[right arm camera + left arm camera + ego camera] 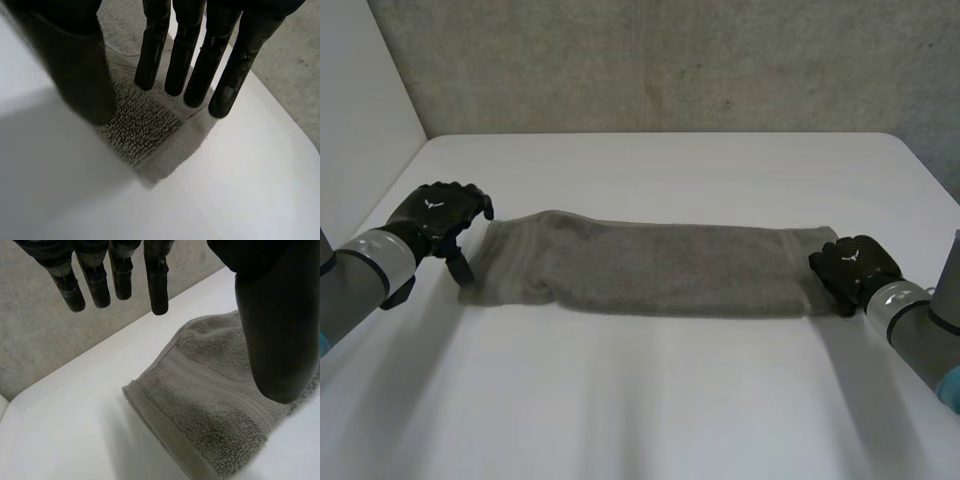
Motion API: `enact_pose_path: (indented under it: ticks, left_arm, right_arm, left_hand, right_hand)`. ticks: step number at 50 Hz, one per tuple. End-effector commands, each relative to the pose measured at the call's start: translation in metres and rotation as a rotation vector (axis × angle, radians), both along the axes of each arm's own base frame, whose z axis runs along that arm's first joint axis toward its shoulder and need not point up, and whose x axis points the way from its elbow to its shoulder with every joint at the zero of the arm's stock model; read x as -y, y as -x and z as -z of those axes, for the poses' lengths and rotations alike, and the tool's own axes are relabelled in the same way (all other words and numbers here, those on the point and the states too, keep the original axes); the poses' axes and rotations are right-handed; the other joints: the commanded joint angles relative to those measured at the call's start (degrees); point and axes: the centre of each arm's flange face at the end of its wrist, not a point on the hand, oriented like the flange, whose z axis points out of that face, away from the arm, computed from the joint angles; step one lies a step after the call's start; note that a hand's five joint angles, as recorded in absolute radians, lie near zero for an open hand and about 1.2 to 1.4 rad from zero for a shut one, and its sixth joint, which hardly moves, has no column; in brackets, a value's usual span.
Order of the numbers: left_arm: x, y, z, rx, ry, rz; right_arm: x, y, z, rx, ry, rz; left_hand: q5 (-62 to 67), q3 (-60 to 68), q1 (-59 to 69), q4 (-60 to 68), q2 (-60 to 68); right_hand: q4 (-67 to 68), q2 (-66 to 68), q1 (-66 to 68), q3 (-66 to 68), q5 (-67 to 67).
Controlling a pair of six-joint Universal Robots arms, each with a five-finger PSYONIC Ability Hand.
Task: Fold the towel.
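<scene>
Left hand and right hand flank a long terry towel.

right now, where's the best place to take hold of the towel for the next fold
Probably at a short end. The towel lies as a long flat strip across the table, so its end corners are the free parts. The left hand, open, is at one end: come in from that side and pinch the banded hem.
</scene>
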Motion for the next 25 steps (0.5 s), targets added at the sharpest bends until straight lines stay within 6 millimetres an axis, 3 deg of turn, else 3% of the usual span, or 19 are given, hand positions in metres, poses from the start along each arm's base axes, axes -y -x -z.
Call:
enact_pose_path:
  ticks: [1, 4, 10, 18, 25]
  left_arm:
    - [-0.008, 0.002, 0.005, -0.003, -0.023, 0.016]
    - [-0.008, 0.002, 0.005, -0.004, -0.023, 0.014]
    - [-0.005, 0.0, 0.002, -0.009, -0.011, 0.007]
    - [-0.001, -0.007, -0.003, -0.013, 0.003, -0.014]
    - [-0.003, -0.006, -0.001, -0.013, -0.005, -0.011]
  right_arm:
    - [0.008, -0.001, 0.006, 0.0, 0.003, 0.002]
    - [0.012, 0.004, 0.004, -0.006, 0.008, 0.014]
    - [0.023, 0.025, 0.0, -0.029, 0.025, 0.068]
    - [0.049, 0.075, -0.024, -0.109, 0.104, 0.177]
    - [0.044, 0.077, -0.026, -0.119, 0.048, 0.173]
  left_hand:
    - [-2.08, -2.38, -3.23, -2.78, -2.99]
    - [-2.25, -2.55, -3.4, -2.95, -3.16]
    - [-2.25, -2.55, -3.4, -2.95, -3.16]
    - [-2.42, -2.71, -3.56, -3.11, -3.32]
    - [-2.25, -2.55, -3.4, -2.95, -3.16]
  right_hand:
    - [19.35, 18.76, 19.12, 19.34, 19.0]
    - [28.7, 28.1, 28.47, 28.68, 28.34]
    - [28.74, 28.14, 28.51, 28.72, 28.38]
    - [28.74, 28.14, 28.51, 28.72, 28.38]
    - [28.74, 28.14, 28.51, 28.72, 28.38]
